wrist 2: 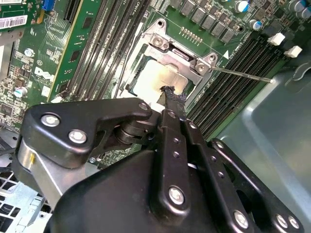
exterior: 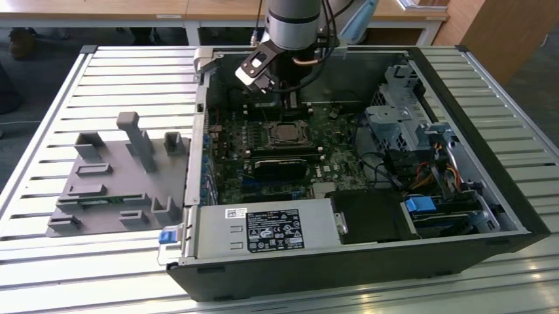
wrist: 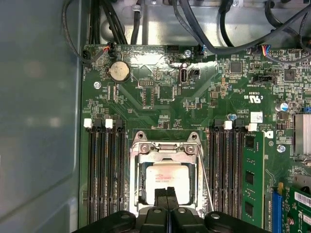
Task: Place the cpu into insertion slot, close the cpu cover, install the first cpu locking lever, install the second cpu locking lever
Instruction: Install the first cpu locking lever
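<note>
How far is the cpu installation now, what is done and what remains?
Done: the cpu lies under the lowered cpu cover. In hand: the shut gripper hangs with its tips over the chip, holding nothing. Left: one locking lever seems unlatched, angling away from the frame.

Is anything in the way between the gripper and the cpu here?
Nothing visible does. In the first wrist view the shut gripper hangs close over the cpu, whose top shows bare through the window of the cpu cover.
</note>
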Motion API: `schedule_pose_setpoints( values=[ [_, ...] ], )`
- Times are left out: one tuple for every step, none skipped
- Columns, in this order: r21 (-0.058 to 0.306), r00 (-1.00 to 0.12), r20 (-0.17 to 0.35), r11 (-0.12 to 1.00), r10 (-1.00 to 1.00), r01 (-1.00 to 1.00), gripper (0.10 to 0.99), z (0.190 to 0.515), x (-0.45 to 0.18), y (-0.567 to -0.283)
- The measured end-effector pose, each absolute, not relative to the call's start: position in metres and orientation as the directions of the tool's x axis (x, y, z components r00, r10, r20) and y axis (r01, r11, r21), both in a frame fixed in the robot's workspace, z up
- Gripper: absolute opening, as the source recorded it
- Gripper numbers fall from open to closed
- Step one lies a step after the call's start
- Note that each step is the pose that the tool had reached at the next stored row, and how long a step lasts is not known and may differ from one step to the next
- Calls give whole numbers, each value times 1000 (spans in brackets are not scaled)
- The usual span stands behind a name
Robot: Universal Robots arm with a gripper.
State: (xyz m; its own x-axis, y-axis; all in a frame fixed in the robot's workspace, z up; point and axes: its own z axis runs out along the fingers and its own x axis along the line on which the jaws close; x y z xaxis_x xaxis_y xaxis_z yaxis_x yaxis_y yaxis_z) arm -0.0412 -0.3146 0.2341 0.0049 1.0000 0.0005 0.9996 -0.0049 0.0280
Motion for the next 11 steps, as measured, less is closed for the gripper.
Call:
schedule_pose_setpoints(
  values=[
    [28, 5, 1, -5, 1000, 1000, 118, 234, -41, -315],
    [28, 5, 1, -5, 1000, 1000, 118, 234, -41, -315],
    [28, 5, 1, -5, 1000, 1000, 118, 234, -41, -315],
    [28, 5, 0, -5, 1000, 1000, 118, 235, -41, -315],
    [28, 5, 0, -5, 1000, 1000, 118, 236, -41, -315],
    [28, 5, 1, -5, 1000, 1000, 118, 237, -41, -315],
    [28, 5, 1, -5, 1000, 1000, 118, 238, -41, -315],
    [28, 5, 1, -5, 1000, 1000, 118, 240, -41, -315],
    [28, 5, 1, -5, 1000, 1000, 118, 241, -41, -315],
    [28, 5, 1, -5, 1000, 1000, 118, 243, -41, -315],
    [28, 5, 1, -5, 1000, 1000, 118, 245, -41, -315]
  ],
)
